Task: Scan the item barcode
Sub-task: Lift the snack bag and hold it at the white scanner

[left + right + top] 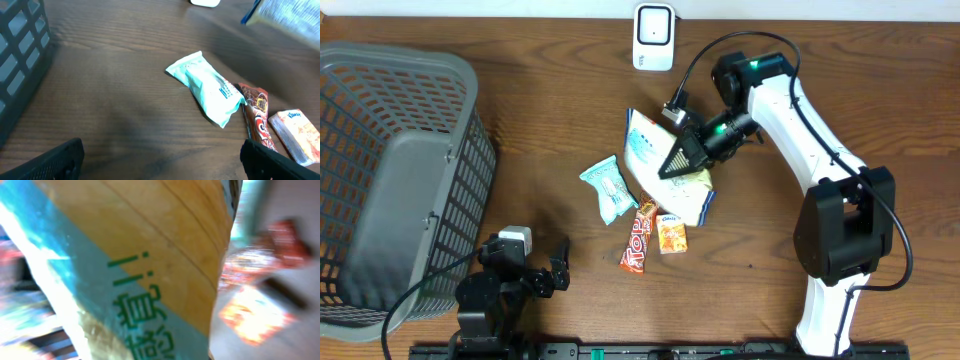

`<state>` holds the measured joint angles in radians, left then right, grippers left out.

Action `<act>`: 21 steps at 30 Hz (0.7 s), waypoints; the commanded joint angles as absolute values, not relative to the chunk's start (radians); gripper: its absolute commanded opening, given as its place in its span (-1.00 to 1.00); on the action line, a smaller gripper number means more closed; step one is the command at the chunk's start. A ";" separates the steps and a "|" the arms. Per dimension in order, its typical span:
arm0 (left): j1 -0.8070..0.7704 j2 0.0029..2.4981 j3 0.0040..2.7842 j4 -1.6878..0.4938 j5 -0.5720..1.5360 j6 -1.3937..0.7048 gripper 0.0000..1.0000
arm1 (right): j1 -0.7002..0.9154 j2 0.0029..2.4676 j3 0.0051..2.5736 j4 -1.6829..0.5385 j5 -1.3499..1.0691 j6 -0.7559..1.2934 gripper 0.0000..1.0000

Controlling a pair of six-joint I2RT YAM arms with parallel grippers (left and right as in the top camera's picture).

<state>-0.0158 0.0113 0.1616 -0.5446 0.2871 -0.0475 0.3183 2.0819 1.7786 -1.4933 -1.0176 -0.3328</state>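
**Right hand [672, 160] pinched the bag [645, 143] near the scanner [653, 37].**
Green Chinese characters crossed the bag's teal band, too blurred to read. The left hand [558, 270] hovered spread above the desk, far from the scanner. A teal packet [610, 190], red bar [638, 238] and orange pack [671, 233] lay between.

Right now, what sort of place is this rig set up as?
Probably a mock shop checkout on a wooden table in a lab: a white barcode scanner at the far edge, a grey shopping basket at the left, and snacks such as the teal packet laid out between.
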 commanded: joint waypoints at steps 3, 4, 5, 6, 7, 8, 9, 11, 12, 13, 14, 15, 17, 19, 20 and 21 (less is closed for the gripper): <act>-0.012 0.010 0.151 -0.556 0.299 -0.038 0.99 | 0.323 2.068 1.770 -1.621 -1.457 -0.311 -0.97; -0.012 0.009 0.151 -0.556 0.299 -0.038 1.00 | 0.323 2.068 1.770 -1.646 -1.493 -0.302 -0.97; -0.012 0.010 0.151 -0.556 0.299 -0.038 0.99 | 0.323 2.068 1.770 -1.678 -1.533 -0.303 -0.97; -0.012 0.010 0.151 -0.556 0.299 -0.038 0.99 | 0.323 2.068 1.770 -1.694 -1.557 -0.303 -0.98; -0.012 0.010 0.151 -0.556 0.299 -0.038 0.99 | 0.323 2.068 1.770 -1.702 -1.562 -0.295 -0.97; -0.012 0.010 0.151 -0.556 0.299 -0.038 0.99 | 0.323 2.068 1.770 -1.702 -1.562 -0.276 -0.97; -0.012 0.010 0.151 -0.556 0.299 -0.038 0.99 | 0.323 2.068 1.770 -1.702 -1.562 -0.274 -0.97; -0.012 0.010 0.151 -0.556 0.299 -0.038 0.99 | 0.323 2.068 1.770 -1.701 -1.562 -0.275 -0.97; -0.012 0.010 0.151 -0.556 0.299 -0.038 0.99 | 0.323 2.068 1.770 -1.702 -1.562 -0.277 -0.97; -0.012 0.009 0.151 -0.556 0.299 -0.038 1.00 | 0.323 2.068 1.770 -1.702 -1.562 -0.277 -0.97; -0.012 0.010 0.151 -0.556 0.299 -0.038 0.99 | 0.323 2.068 1.770 -1.702 -1.562 -0.277 -0.97; -0.012 0.010 0.151 -0.556 0.299 -0.038 0.99 | 0.323 2.068 1.770 -1.701 -1.562 -0.277 -0.97; -0.012 0.010 0.151 -0.556 0.299 -0.038 1.00 | 0.322 2.068 1.770 -1.691 -1.554 -0.277 -0.97; -0.012 0.010 0.151 -0.556 0.299 -0.038 0.99 | 0.321 2.068 1.770 -1.657 -1.531 -0.296 -0.97; -0.012 0.010 0.151 -0.556 0.299 -0.038 0.99 | 0.321 2.068 1.770 -1.610 -1.524 -0.352 -0.97; -0.012 0.009 0.151 -0.556 0.299 -0.038 1.00 | 0.321 2.068 1.770 -1.549 -1.505 -0.423 -0.97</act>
